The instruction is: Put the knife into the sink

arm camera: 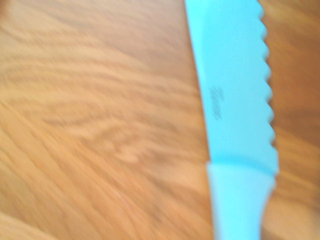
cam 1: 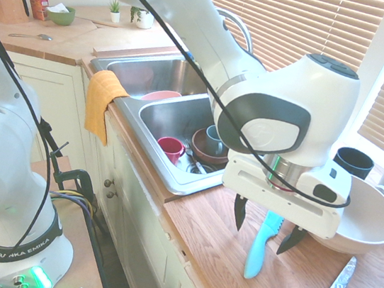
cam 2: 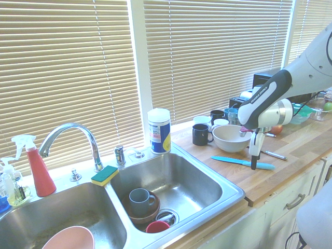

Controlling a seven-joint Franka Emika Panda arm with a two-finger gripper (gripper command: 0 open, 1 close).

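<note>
bright daylight through the blinds washes out both wide views; wrist view blurred.

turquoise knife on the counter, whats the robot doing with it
The white arm's gripper hangs open, pointing down over the turquoise knife, which lies flat on the wooden counter beside the white bowl. Nothing is gripped yet. The sink, holding mugs and a bowl, waits off to the side.

White glossy arm, grey joint panels (black cable draped), "FRANKA EMIKA" band.
</note>
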